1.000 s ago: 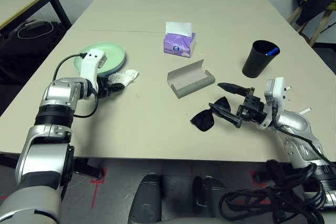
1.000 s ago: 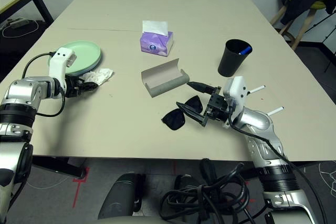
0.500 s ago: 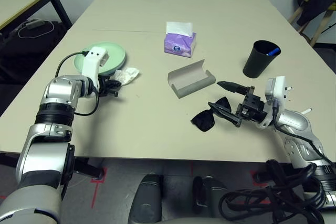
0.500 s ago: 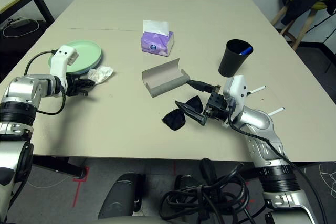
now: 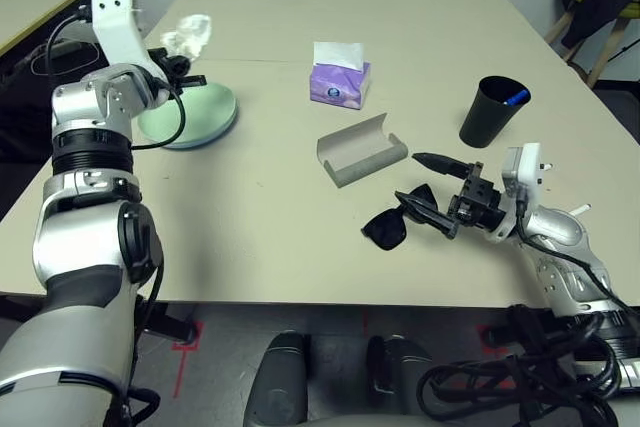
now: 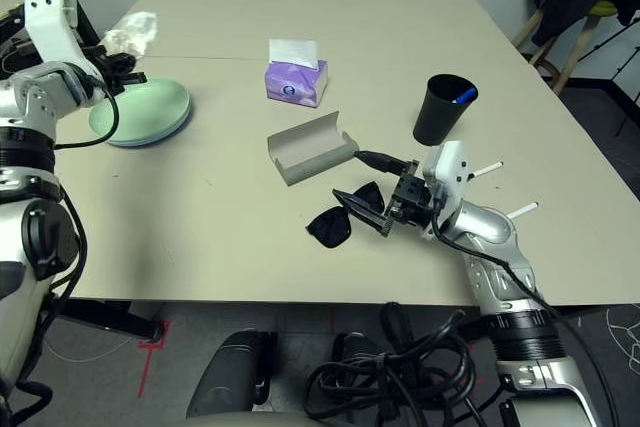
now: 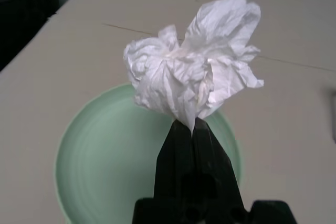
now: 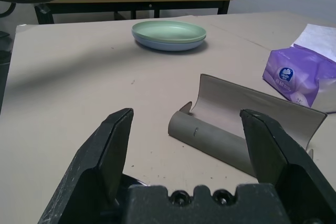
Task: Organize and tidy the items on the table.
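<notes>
White crumpled tissue [image 7: 194,74], soft and weightless, hung pinched at its lower fold by the left gripper [image 7: 192,128]; right gripper [image 8: 185,132] gaped wide.

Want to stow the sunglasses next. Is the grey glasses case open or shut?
Open. The grey glasses case lies on the table with its lid raised, the hollow inside showing, and nothing in it; the sunglasses lie beside it.

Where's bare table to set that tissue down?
Bare: the near stretch between plates and sunglasses, and the far half beyond the seam. Crowded: around glasses case, tissue box, cup, right gripper.
</notes>
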Motion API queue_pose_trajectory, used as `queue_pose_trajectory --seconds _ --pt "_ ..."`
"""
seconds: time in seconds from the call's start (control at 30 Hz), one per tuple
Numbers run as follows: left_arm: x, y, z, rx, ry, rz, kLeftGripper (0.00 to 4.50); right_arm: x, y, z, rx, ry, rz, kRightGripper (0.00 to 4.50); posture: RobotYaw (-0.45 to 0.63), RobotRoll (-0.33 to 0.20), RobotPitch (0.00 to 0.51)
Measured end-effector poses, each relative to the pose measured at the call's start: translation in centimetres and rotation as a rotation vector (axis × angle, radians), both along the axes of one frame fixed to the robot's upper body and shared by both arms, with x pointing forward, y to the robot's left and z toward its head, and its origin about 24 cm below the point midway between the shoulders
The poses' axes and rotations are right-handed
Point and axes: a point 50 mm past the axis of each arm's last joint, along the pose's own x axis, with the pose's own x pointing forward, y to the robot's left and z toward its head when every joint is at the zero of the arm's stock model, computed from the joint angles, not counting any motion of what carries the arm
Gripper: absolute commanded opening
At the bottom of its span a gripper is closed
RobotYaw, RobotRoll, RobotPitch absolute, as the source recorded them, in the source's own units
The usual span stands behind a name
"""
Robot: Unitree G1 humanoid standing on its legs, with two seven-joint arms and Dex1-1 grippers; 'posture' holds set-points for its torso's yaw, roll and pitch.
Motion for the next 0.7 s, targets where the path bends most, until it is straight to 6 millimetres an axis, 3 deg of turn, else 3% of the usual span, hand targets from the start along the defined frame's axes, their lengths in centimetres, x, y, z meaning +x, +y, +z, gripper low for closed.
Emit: queue_pose_trajectory --seconds 0.03,0.13,0.47,0.57,0.7 --pt "0.0 0.1 -0.3 0.006 0.002 0.016 0.02 0.0 0.0 0.0 0.001 -0.001 0.0 4.5 0.16 0.0 0.083" --pt "0.1 0.3 -1.0 0.02 0.004 0.049 0.67 0.0 0.0 0.0 0.001 -0.005 -0.001 4.5 0.15 0.0 0.082" --pt "0.4 -0.1 -1.6 0.074 -0.008 0.019 4.45 -0.1 -0.1 -0.2 0.003 -0.004 -0.012 4.5 0.15 0.0 0.084" --pt "0.4 -0.4 -1.5 0.109 -0.03 -0.074 4.45 -0.1 -0.1 -0.2 0.002 -0.004 -0.013 4.5 0.15 0.0 0.09" --pt "0.1 -1.4 -2.1 0.131 -0.066 -0.339 4.45 -0.1 -0.2 -0.1 0.001 -0.007 -0.013 4.5 0.16 0.0 0.101"
